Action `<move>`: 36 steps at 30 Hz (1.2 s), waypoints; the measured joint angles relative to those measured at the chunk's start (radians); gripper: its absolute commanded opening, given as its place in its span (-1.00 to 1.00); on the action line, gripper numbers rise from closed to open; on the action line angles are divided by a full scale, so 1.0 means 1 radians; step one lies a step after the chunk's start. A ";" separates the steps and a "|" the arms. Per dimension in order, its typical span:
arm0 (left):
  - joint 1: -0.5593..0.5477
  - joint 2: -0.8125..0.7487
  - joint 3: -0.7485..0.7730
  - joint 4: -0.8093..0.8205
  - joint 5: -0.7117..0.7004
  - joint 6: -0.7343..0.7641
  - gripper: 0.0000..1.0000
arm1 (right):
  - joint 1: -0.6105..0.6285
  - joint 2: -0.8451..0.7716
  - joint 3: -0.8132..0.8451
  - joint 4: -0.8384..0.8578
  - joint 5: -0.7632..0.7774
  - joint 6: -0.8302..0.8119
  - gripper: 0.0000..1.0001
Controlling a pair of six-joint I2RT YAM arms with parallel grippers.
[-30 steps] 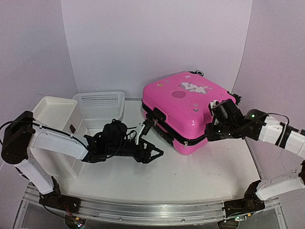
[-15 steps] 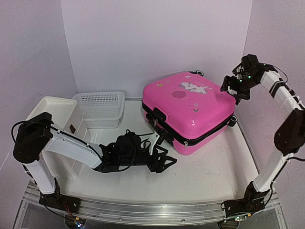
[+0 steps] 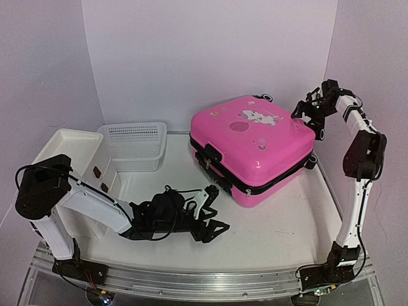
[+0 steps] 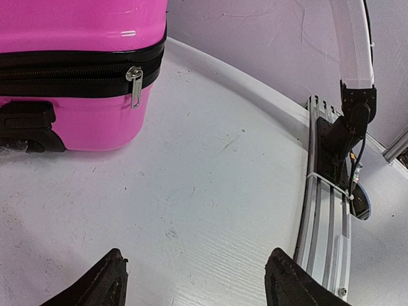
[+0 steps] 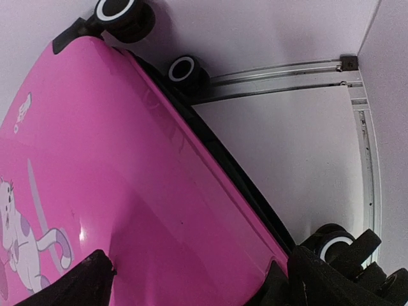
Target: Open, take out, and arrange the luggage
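Note:
The luggage [image 3: 255, 143], a glossy pink hard-shell suitcase with cartoon stickers, lies flat and zipped shut at centre right. My left gripper [image 3: 215, 210] is open and empty, low over the table just in front of the suitcase's front left side. In the left wrist view the left gripper [image 4: 197, 280] faces bare table, with the suitcase [image 4: 76, 25] and its silver zipper pull [image 4: 134, 86] at the upper left. My right gripper [image 3: 305, 108] is open above the suitcase's back right corner. In the right wrist view the right gripper [image 5: 204, 280] spans the pink shell [image 5: 127, 159] near its black wheels [image 5: 185, 69].
A white mesh basket [image 3: 134, 145] and a white drawer unit [image 3: 70, 153] stand at the left. A metal rail [image 3: 191, 280] runs along the near edge. Curved white walls close in behind and at the right of the suitcase.
My left gripper pulled back from the suitcase's front handle area toward the near edge, staying open. My right arm swung from the suitcase's front right side up to its back right corner.

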 measured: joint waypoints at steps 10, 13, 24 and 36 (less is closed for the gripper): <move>0.011 -0.032 -0.052 0.001 0.000 0.064 0.43 | -0.024 -0.272 -0.473 0.205 -0.122 0.009 0.71; 0.033 -0.032 -0.057 0.001 -0.012 0.106 0.43 | -0.018 -0.394 -0.639 0.250 -0.142 0.037 0.71; 0.218 0.037 -0.063 0.129 -0.019 0.243 0.39 | 0.020 -0.599 -0.894 0.298 -0.203 0.140 0.71; 0.220 0.174 -0.032 0.143 -0.023 0.280 0.07 | 0.038 -0.602 -0.896 0.270 -0.190 0.142 0.73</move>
